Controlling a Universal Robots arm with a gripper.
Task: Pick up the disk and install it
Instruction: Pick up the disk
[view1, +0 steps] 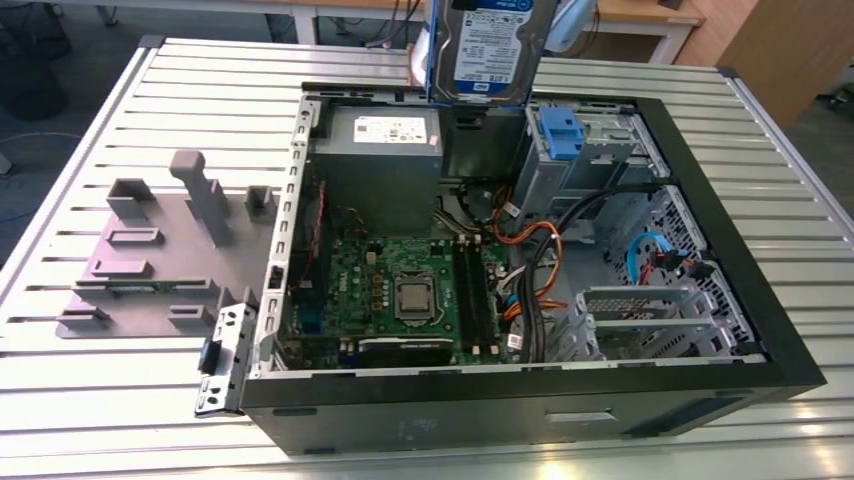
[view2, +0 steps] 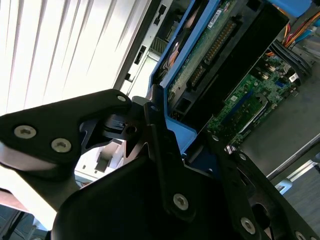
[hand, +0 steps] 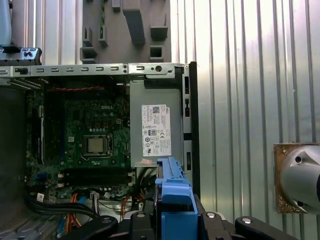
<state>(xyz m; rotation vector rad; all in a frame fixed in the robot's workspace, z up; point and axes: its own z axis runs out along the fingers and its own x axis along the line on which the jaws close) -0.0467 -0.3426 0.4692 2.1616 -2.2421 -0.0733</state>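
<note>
Disk (view1: 491, 45) was held aloft at 12 o'clock in the exterior view, over the far rim of the computer case (view1: 467, 420), with jaws of the gripper (hand: 175, 220) clamped on its blue rails (hand: 175, 187). Drive bay (view1: 594, 150) was seen at roughly 5 o'clock from it; rails were judged best squared to the bay, with the loose cables (view1: 527, 240) avoided.

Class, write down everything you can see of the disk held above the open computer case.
The disk is a flat rectangular metal drive with a blue-and-white label on its face and bright blue plastic rails at its edges. It hangs upright above the open computer case. In the second wrist view its green circuit-board underside shows, and the black pincer clamps its blue rail.
</note>
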